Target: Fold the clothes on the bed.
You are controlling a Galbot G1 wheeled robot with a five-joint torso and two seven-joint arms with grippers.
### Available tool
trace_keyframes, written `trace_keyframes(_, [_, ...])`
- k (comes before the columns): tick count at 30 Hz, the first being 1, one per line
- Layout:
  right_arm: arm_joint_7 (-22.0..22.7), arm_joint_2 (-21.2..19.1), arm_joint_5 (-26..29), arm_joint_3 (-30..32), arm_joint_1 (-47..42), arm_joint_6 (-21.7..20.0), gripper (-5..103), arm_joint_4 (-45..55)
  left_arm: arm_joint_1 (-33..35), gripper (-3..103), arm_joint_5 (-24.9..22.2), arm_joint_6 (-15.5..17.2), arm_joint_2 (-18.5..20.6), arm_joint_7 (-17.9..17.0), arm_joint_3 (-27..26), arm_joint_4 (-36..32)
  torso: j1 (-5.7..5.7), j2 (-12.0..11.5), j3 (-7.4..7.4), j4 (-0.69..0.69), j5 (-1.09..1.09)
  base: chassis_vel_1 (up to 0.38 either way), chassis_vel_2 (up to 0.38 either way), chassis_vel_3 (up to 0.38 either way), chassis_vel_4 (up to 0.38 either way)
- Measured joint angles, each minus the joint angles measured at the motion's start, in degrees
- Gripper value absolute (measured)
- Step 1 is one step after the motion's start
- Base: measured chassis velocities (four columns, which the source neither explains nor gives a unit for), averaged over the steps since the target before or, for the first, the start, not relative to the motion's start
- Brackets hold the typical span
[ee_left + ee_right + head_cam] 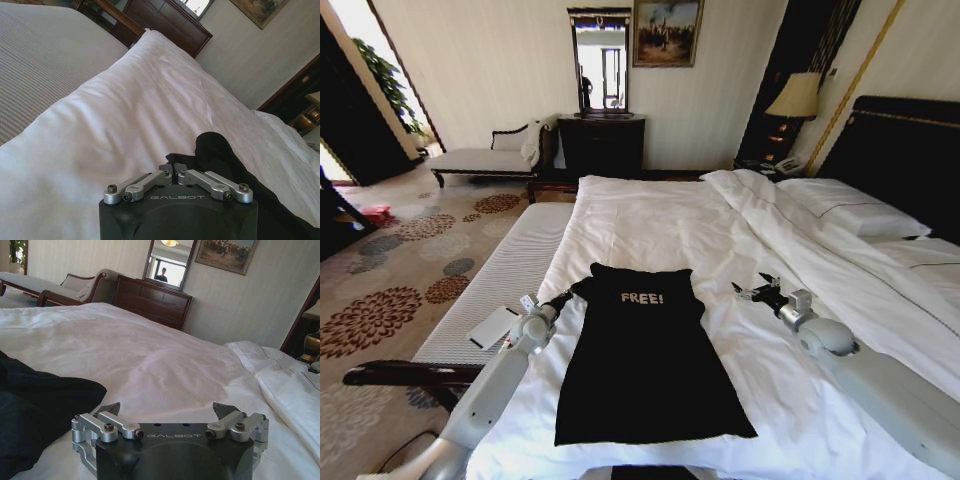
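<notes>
The black top (645, 350) lies flat on the bed (660, 215). The left tool (563, 297) is pinched on its shoulder corner; the right tool (752, 291), spread apart, sits beside the opposite shoulder. That thin pinch might slip, or drag the duvet (125, 115) up too.

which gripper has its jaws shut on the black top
The left gripper, clamped on the black top's shoulder corner. The right gripper sits open over bare duvet beside it.
</notes>
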Motion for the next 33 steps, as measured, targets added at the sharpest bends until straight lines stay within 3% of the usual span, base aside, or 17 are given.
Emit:
trace_keyframes(9, [-0.1, 0.3, -0.1, 0.2, -0.2, 0.1, 100, 0.1, 1.4, 0, -0.1, -0.2, 0.9, 0.2, -4.4, -1.1, -0.01, 0.0, 0.00, -0.02, 0.00, 0.000, 0.000, 0.000, 0.000])
trace_keyframes(33, [-0.3, 1.1, -0.7, 0.1, -0.2, 0.3, 100, -0.3, 4.0, 0, 0.1, -0.5, 2.2, -0.7, -6.6, -7.8, 0.00, 0.0, 0.00, 0.01, 0.01, 0.000, 0.000, 0.000, 0.000])
